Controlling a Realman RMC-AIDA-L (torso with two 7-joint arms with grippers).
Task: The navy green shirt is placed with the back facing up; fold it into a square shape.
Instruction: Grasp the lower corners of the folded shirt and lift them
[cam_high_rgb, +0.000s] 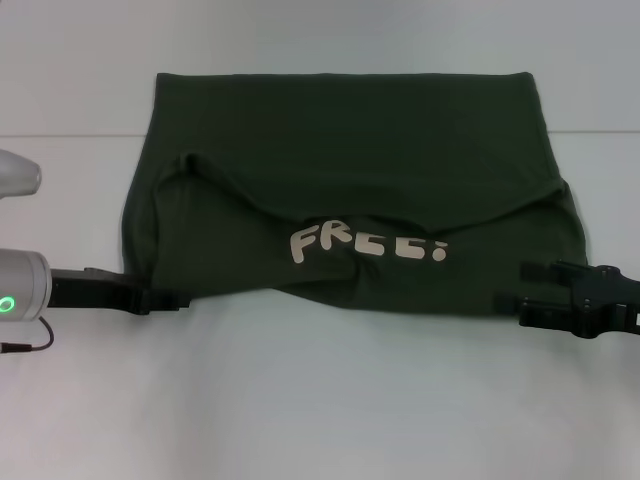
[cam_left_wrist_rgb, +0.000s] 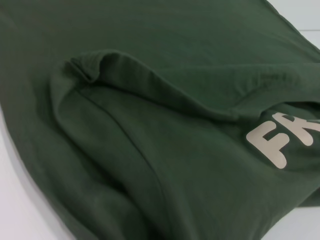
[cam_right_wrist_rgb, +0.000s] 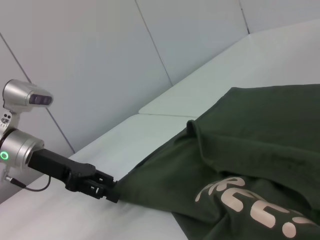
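The navy green shirt (cam_high_rgb: 340, 130) lies across the white table, partly folded, with a flap turned over that shows the cream "FREE!" lettering (cam_high_rgb: 368, 243). My left gripper (cam_high_rgb: 178, 298) is at the shirt's near left corner, closing on the cloth. In the right wrist view the corner tapers into that left gripper (cam_right_wrist_rgb: 114, 194). At the near right corner my right gripper (cam_high_rgb: 508, 305) is open near the edge. The left wrist view is filled with the shirt (cam_left_wrist_rgb: 150, 125), its folds and part of the lettering (cam_left_wrist_rgb: 280, 140).
The white table (cam_high_rgb: 320, 400) stretches bare toward me in front of the shirt. A seam in the tabletop (cam_high_rgb: 60, 137) runs behind the shirt's far half. My left arm's silver wrist (cam_high_rgb: 20, 285) and a thin cable (cam_high_rgb: 25, 347) sit at the left edge.
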